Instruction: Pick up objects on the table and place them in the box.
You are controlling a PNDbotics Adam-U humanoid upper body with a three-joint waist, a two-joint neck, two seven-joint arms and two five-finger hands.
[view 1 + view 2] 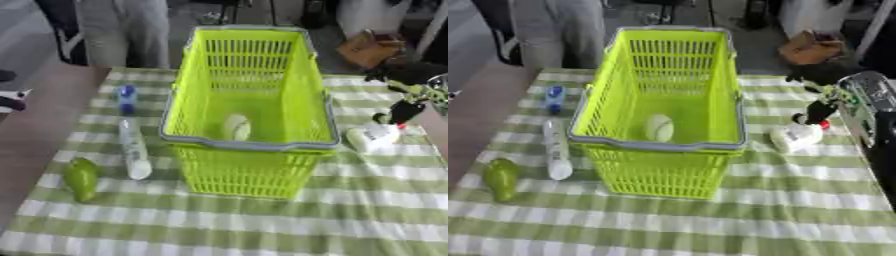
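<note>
While the right hand [820, 111] reached down to a white object [794, 137] lying just right of the green basket [658, 145], its fingers could be made out just above it, so the grasp step seemed underway, and lifting it over the rim would follow.

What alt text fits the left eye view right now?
A lime basket stands mid-table on a green checked cloth with a pale ball inside. The right hand reaches a white bottle beside it; a tube and green pear lie left.
</note>
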